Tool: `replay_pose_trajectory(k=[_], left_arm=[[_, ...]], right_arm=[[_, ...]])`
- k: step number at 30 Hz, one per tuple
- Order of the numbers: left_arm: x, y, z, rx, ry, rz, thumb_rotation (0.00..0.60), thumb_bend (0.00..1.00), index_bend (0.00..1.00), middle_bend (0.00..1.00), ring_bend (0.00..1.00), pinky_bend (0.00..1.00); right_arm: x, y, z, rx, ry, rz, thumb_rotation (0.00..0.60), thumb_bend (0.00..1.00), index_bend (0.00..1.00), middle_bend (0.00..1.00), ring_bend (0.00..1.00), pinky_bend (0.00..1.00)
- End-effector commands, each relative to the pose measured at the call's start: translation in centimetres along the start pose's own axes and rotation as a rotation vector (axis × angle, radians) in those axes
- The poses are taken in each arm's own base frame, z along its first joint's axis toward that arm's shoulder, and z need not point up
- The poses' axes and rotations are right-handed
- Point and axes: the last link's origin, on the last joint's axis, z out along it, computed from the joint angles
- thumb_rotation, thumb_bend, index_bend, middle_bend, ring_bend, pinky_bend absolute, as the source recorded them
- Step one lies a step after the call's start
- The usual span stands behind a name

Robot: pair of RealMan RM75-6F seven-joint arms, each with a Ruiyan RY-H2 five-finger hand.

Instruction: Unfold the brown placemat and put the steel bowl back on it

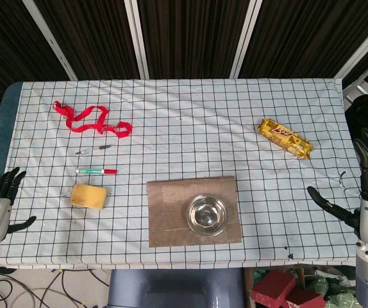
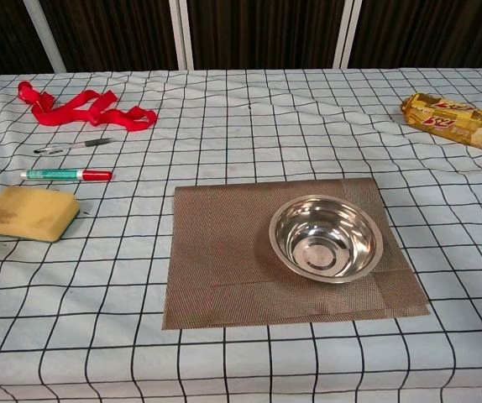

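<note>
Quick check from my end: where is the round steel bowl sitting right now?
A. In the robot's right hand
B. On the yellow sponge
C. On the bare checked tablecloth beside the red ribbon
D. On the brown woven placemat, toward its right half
D. The round steel bowl rests on the brown woven placemat, right of its middle; both the left hand and right hand hold nothing.

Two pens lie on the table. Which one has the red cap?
The pen nearer the sponge: the marker with a green-and-white barrel and red cap. The other pen, closer to the red ribbon, is thin and dark-tipped.
</note>
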Motion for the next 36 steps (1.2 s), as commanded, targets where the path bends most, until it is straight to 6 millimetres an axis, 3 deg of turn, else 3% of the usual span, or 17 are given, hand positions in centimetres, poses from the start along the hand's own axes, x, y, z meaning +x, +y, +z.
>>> replay_pose_trajectory(k=[1, 23, 32, 36], left_arm=[[0.0, 0.0, 0.0, 0.001, 0.001, -0.003, 0.6, 0.01, 0.0, 0.0, 0.0, 0.0], [0.1, 0.1, 0.0, -0.008, 0.0, -0.02, 0.6, 0.01, 0.0, 0.0, 0.0, 0.0], [0.3, -0.1, -0.1, -0.009, -0.004, -0.03, 0.6, 0.01, 0.0, 0.0, 0.0, 0.0], [0.4, -0.1, -0.1, -0.006, -0.005, -0.035, 0.6, 0.01, 0.0, 0.0, 0.0, 0.0]], right_arm=[[0.0, 0.1, 0.1, 0.001, -0.002, -0.007, 0.6, 0.0, 0.0, 0.0, 0.0, 0.18], [-0.6, -0.7, -0.4, 0.026, -0.037, -0.027, 0.6, 0.03, 0.0, 0.0, 0.0, 0.18], [-3.5, -1.4, -2.4, 0.049, -0.284, -0.032, 0.6, 0.03, 0.0, 0.03, 0.01, 0.18], [-5.6, -1.7, -4.0, 0.099, -0.415, -0.06, 0.6, 0.05, 0.1, 0.12, 0.05, 0.18]])
